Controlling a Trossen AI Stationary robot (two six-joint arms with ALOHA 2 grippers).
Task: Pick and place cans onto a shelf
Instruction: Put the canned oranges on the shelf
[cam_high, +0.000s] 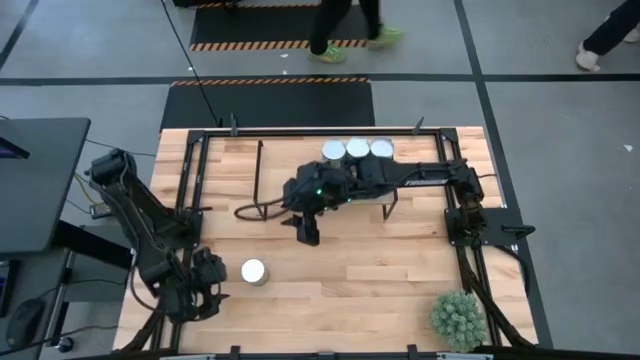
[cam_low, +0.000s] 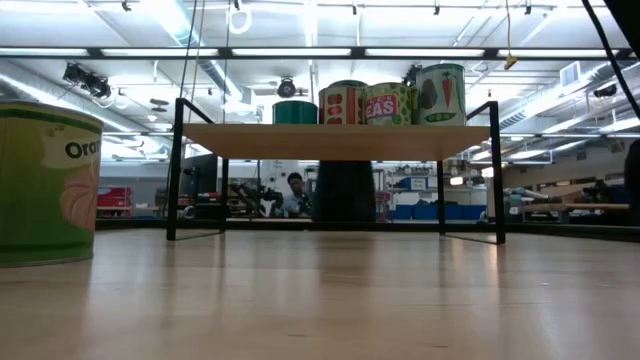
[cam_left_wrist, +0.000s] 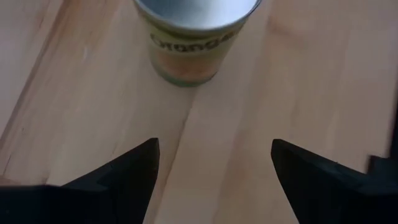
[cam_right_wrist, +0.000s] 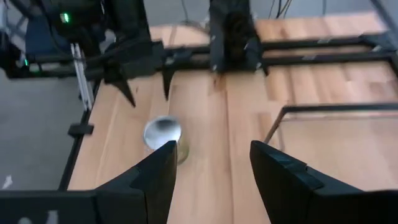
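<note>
The left hand (cam_high: 210, 283) sits low at the near left corner of the table (cam_high: 350, 270), fingers (cam_left_wrist: 127, 177) spread wide and empty, aimed at a lone can (cam_high: 254, 271) with a green and orange label that stands upright just beyond its tips. The right arm reaches across above the shelf (cam_high: 400, 175), its hand (cam_high: 306, 232) hanging past the shelf's near edge — fingers (cam_right_wrist: 283, 174) parted and holding nothing, pointed toward the same can. On the shelf's far edge stand three cans (cam_high: 357, 149) in a touching row; the low view shows four cans, a teal one at the left end. A spiky green plant (cam_high: 459, 320) occupies the near right corner, well apart from both hands.
</note>
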